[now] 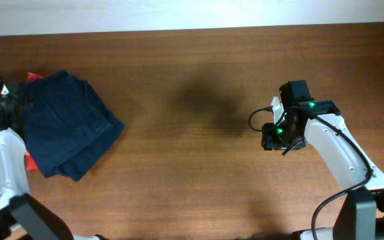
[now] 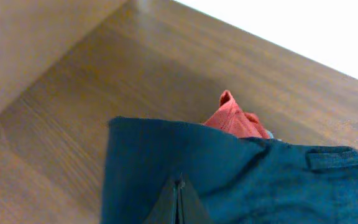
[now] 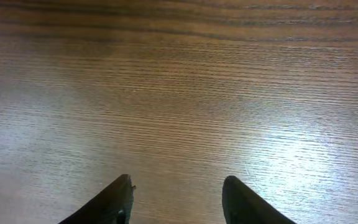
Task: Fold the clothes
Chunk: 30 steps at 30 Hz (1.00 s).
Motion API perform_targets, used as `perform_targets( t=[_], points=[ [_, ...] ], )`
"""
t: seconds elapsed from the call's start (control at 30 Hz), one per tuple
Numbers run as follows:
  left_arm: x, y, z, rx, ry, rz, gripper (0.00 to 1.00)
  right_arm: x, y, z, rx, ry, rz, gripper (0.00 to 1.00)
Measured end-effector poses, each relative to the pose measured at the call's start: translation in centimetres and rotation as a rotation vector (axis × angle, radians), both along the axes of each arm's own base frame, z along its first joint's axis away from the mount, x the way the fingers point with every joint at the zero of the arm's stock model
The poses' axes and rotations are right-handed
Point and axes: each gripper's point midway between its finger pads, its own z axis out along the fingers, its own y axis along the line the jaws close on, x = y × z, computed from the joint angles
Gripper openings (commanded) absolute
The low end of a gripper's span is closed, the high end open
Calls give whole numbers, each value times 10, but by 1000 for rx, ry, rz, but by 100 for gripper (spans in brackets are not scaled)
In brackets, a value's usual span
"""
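Note:
The clothes include one dark navy-blue garment (image 1: 69,130), folded and wrinkled, lying at the table's far left. It fills the lower part of the left wrist view (image 2: 241,180). My left gripper (image 1: 15,105) is at the garment's left edge. Its fingers (image 2: 178,186) are pressed together on the navy cloth, with only a thin slit between them. My right gripper (image 1: 275,137) is far to the right over bare wood. Its fingers (image 3: 178,182) are spread apart and hold nothing.
A red-coral garment (image 2: 232,118) with a bit of light blue beside it pokes out from behind the navy garment. It shows in the overhead view (image 1: 33,77) at the far left. The brown wooden table (image 1: 199,173) ends at a white wall along the back.

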Motion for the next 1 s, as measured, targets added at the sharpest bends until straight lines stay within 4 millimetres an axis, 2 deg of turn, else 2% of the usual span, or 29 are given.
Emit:
perform_targets(
  t=[0.2,0.33,0.4,0.57,0.63,0.7,0.77,0.83,0.87,0.9,0.93,0.97,1.0],
  points=[
    [11,16,-59,-22,88,33,1,-6,0,-1,-2,25,1,51],
    [10,32,-93,-36,127,67,1,-10,-1,-1,-3,40,1,52],
    [7,39,-105,-45,145,86,1,-10,-1,-1,-3,42,1,52],
    [6,48,-123,-61,162,107,10,-10,-1,-1,-3,42,2,52],
    [7,50,-123,-61,158,106,21,-10,-1,-1,-3,42,1,52],
    [8,51,-122,-61,148,109,24,-10,-1,-1,-3,43,1,52],
    [8,51,-121,-62,144,103,38,-10,-1,-1,-3,43,1,52],
    [9,52,-119,-65,136,99,42,-10,-1,-1,-3,43,0,52],
    [9,51,-116,-69,128,97,47,-10,-1,-1,-3,43,1,52],
    [10,50,-113,-71,119,92,62,-10,-1,-1,-3,43,0,52],
    [11,48,-107,-70,109,77,84,-10,-1,-1,-3,43,0,52],
    [13,46,-100,-72,93,68,99,-10,-1,-1,-3,43,1,53],
    [14,45,-92,-72,75,60,99,-10,-1,-1,-3,43,1,56]
  ],
)
